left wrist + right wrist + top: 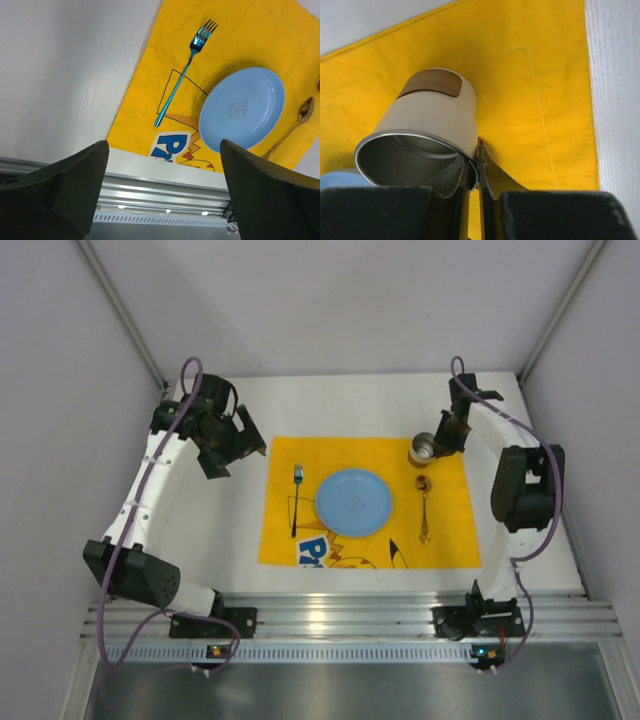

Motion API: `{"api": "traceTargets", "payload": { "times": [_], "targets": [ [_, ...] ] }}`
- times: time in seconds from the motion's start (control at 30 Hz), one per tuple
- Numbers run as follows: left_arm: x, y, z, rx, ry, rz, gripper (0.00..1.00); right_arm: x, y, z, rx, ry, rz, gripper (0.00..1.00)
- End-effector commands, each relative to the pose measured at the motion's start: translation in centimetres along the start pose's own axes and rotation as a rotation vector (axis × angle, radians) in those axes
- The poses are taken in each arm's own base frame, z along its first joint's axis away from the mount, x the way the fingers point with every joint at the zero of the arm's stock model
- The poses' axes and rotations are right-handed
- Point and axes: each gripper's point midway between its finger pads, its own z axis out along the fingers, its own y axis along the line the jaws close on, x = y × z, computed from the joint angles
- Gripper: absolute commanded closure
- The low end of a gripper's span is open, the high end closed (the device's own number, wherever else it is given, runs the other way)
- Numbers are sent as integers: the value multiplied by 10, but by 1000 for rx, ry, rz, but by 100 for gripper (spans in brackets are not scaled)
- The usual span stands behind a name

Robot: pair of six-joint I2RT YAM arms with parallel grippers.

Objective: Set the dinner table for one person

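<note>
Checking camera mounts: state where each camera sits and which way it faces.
Top external: above and behind the robot, looking down on the dinner table; left arm and right arm show.
Left wrist: on the left gripper, looking down at fork and plate; open fingers show.
Right wrist: on the right gripper, facing the cup; fingers pinch its rim.
Shared: top and left wrist show fork and plate.

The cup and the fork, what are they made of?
The cup looks like metal: silvery sheen inside, matte cream coating outside, with a brown patch that may be wood. The fork seems to be metal with a glossy blue finish that glints along its handle.
</note>
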Motion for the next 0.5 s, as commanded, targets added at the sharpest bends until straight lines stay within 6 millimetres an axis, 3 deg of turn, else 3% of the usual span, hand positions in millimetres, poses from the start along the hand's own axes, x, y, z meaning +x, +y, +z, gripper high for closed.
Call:
{"api": "traceTargets", "payload": {
  "times": [0.0,0.1,0.17,0.2,0.23,0.3,0.33,0.47],
  "targets": [
    [-8,7,-1,-26,-45,32,2,-16,-16,-14,84,-40,25,100],
    [-11,7,-2,-29,-56,33,2,-13,-19,-14,103,-30,25,100],
    [-12,7,-2,-32,-59,41,2,-16,-17,-13,93,-32,21,91],
    [-13,7,-1,-34,-60,47,2,-15,-16,-10,90,-20,19,84],
    [-14,6,-1,-36,-57,55,2,-15,-13,-10,77,-16,21,65],
    [-16,6,0,-43,-59,63,2,-18,-11,-11,68,-20,22,46],
    [-19,5,0,-47,-60,70,2,-19,-10,-12,67,-23,22,29],
    [-29,5,-2,-69,-85,83,2,-30,-5,-24,62,-49,13,11]
  ]
}}
